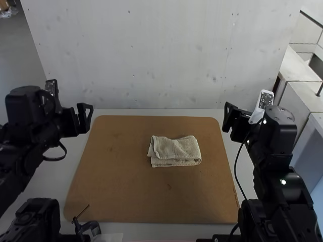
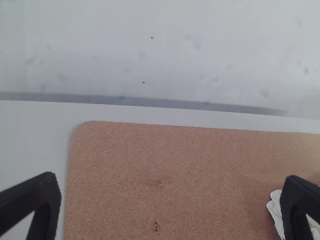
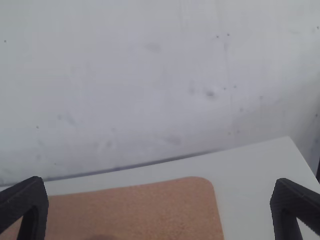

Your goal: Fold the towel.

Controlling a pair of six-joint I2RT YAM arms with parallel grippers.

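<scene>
Black tapered fingers (image 2: 30,197) are parted on left gripper (image 1: 86,117) and right gripper (image 1: 228,117); folded beige towel (image 1: 175,150) is laid near centre.

white table (image 1: 55,176), 1 brown board (image 1: 121,191) atop

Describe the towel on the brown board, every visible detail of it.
The towel is a beige, textured cloth, folded into a compact, roughly rectangular bundle with layers visible along its near side. It lies flat right of the middle of the brown board, toward the far side. Its top layer looks slightly rumpled, with a dip in the far edge. Neither gripper touches it.
</scene>
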